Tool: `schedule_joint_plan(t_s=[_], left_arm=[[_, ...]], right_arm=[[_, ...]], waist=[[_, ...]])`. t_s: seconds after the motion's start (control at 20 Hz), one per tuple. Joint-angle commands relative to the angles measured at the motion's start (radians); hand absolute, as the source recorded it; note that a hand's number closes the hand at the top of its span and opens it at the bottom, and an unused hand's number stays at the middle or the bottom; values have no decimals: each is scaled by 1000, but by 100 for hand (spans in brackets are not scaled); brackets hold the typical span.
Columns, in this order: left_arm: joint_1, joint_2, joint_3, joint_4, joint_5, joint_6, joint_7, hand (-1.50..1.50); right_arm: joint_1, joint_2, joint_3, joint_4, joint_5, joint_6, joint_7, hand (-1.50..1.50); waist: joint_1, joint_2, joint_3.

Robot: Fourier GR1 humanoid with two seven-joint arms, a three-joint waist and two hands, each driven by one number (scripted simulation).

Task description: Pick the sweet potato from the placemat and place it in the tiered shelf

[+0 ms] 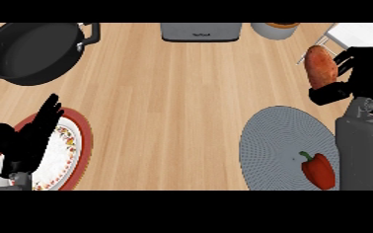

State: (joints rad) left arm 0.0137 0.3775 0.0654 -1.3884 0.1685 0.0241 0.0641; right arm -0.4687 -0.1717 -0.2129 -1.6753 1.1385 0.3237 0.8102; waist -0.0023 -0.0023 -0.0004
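One sweet potato [319,67] in right hand [341,79]

Pan [36,52], toaster [200,31], plate [82,133], pepper [319,170].

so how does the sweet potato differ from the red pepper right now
The sweet potato is orange-brown and long; the red pepper is bright red with a green stem. The sweet potato is held by the right hand near the white tiered shelf, off the grey placemat; the red pepper lies untouched on that placemat. The sweet potato looks the larger. Both stand at the view's right.
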Motion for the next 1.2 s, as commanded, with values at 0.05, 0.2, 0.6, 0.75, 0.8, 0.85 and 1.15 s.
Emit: schedule_joint_plan(t_s=[0.05, 0.2, 0.6, 0.75, 0.8, 0.85, 1.15], left_arm=[[34, 25, 38, -8, 30, -48, -23, 0], [-9, 5, 22, -8, -11, 15, 28, 0], [44, 2, 36, 11, -6, -66, -45, 0], [31, -15, 34, -56, -4, -39, 22, 0], [28, -8, 32, -59, -13, -35, 34, 0], [25, -21, 23, -44, -12, -41, 27, 0], [16, -16, 35, -25, -24, -42, 23, 0]], right_arm=[[-59, 39, -52, -211, -85, 70, 111, 150], [-86, 11, -119, -338, -138, 96, 144, 150], [-311, -106, -185, -403, -196, 271, 288, 150], [-348, -149, -172, -367, -143, 218, 270, 150], [-393, -168, -155, -335, -116, 231, 287, 150], [-433, -191, -170, -332, -115, 256, 304, 150], [-429, -345, -227, -205, -84, 332, 192, 150]], waist=[[-3, -4, 0], [-14, -5, 0], [2, -2, -1], [7, -1, 0], [9, -1, -1], [6, -1, -1], [0, -1, -1]])
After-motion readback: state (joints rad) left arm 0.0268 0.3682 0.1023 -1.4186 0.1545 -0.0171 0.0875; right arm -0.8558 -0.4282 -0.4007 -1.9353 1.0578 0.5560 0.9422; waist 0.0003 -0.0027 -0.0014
